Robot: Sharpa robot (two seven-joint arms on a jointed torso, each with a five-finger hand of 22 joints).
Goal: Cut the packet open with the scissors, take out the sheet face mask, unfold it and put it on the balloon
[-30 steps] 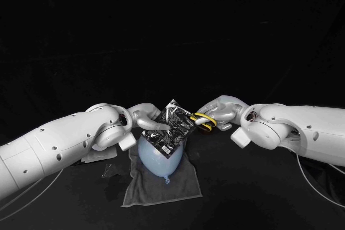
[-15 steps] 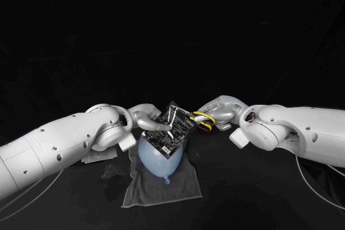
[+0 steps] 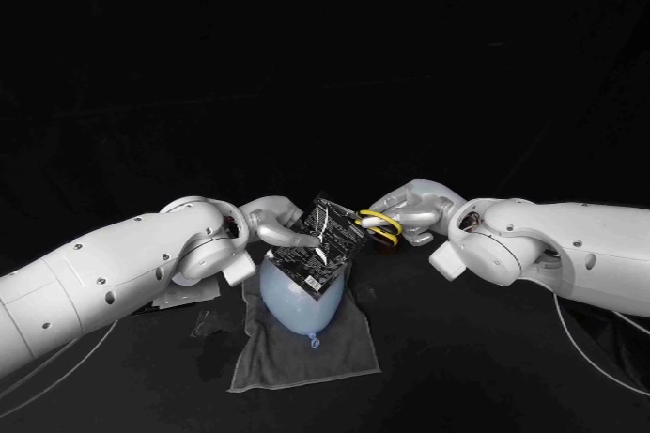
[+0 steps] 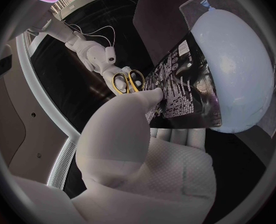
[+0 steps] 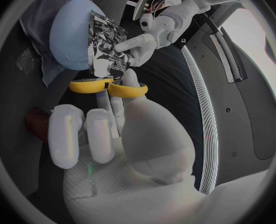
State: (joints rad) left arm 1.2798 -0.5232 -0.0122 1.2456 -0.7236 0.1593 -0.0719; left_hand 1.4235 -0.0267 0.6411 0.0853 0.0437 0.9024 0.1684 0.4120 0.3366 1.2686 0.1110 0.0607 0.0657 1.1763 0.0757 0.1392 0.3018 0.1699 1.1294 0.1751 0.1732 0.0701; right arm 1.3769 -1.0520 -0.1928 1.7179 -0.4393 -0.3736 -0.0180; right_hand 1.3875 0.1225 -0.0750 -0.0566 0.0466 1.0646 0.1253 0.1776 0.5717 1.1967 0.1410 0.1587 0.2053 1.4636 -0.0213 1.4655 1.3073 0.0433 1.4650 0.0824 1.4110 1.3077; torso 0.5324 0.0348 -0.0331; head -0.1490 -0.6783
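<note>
My left hand [image 3: 278,224] holds a black printed packet [image 3: 315,245] upright above a pale blue balloon [image 3: 301,300]; in the left wrist view the packet [image 4: 184,89] is pinched between thumb and fingers in front of the balloon [image 4: 237,69]. My right hand [image 3: 413,210] grips yellow-handled scissors [image 3: 377,226] at the packet's upper right edge. In the right wrist view the scissors' yellow loops [image 5: 110,87] sit on my fingers [image 5: 107,129], with the blades at the packet [image 5: 107,55]; the balloon [image 5: 69,35] lies behind it.
A grey towel [image 3: 305,344] lies under the balloon on the black table. A crumpled clear wrapper [image 3: 183,295] lies near the left forearm. A small dark brown object [image 5: 37,123] sits by the right hand.
The right hand and scissors have shifted slightly left toward the packet's edge. The packet has tilted a little in the left hand.
</note>
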